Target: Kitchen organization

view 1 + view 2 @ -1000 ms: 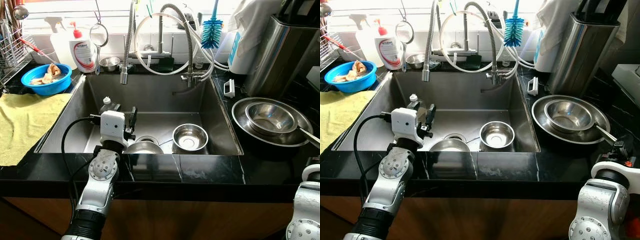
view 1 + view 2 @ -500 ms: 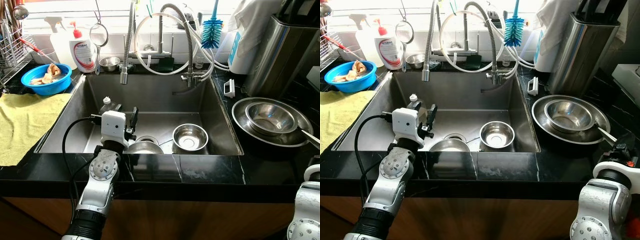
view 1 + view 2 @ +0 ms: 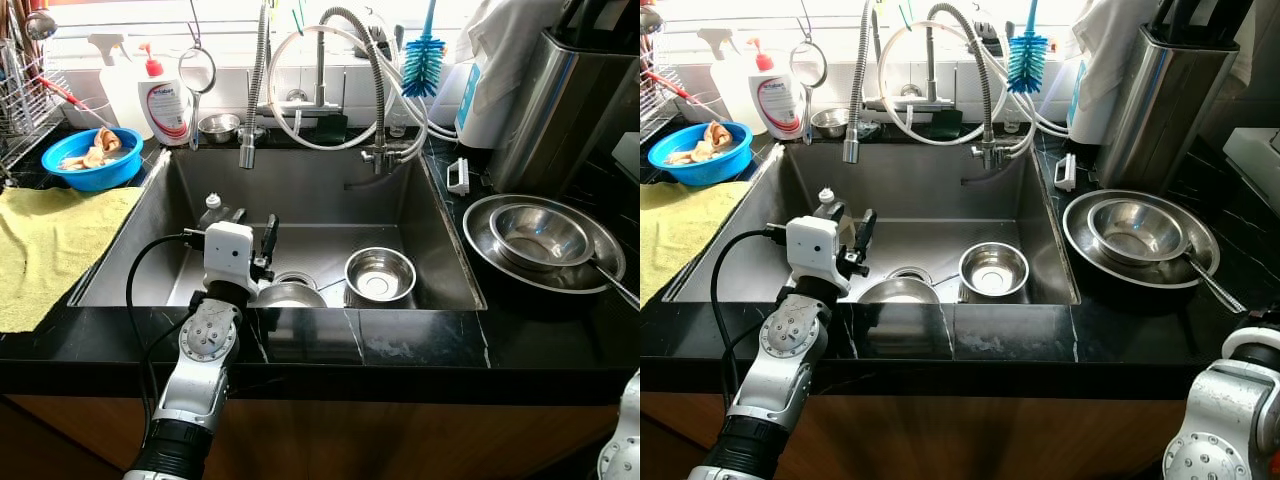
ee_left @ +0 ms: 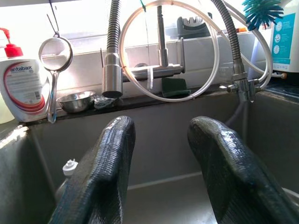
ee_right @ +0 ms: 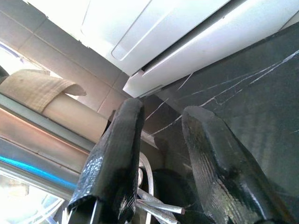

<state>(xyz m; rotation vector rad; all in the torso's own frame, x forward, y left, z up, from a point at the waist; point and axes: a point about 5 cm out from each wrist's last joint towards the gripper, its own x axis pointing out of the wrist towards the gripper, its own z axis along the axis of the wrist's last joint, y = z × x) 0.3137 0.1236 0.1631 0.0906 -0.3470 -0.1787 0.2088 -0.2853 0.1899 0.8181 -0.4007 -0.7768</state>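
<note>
My left gripper [image 3: 247, 226] hangs over the left half of the steel sink [image 3: 400, 215], open with nothing between its fingers [image 4: 112, 154]. Below and to its right an upturned steel bowl [image 3: 288, 295] lies by the drain. A second steel bowl [image 3: 380, 273] stands upright beside it. Nested steel bowls [image 3: 543, 236] with a spoon [image 3: 1212, 282] in them rest on the right counter. My right arm [image 3: 1230, 420] hangs low at the right. Its gripper [image 5: 163, 112] is open over the dark counter, holding nothing.
A spring faucet [image 3: 252, 100] hangs over the sink's back. The back ledge holds a soap bottle [image 3: 167, 98], a strainer [image 3: 197, 70], a small steel bowl [image 3: 219, 125] and a blue brush [image 3: 424, 60]. A blue bowl [image 3: 93, 158] and yellow cloth [image 3: 50, 245] lie left. A tall steel canister [image 3: 565, 100] stands right.
My right arm has shifted outward at the right edge, uncovering the spoon handle on the counter. The left gripper has hardly moved.
</note>
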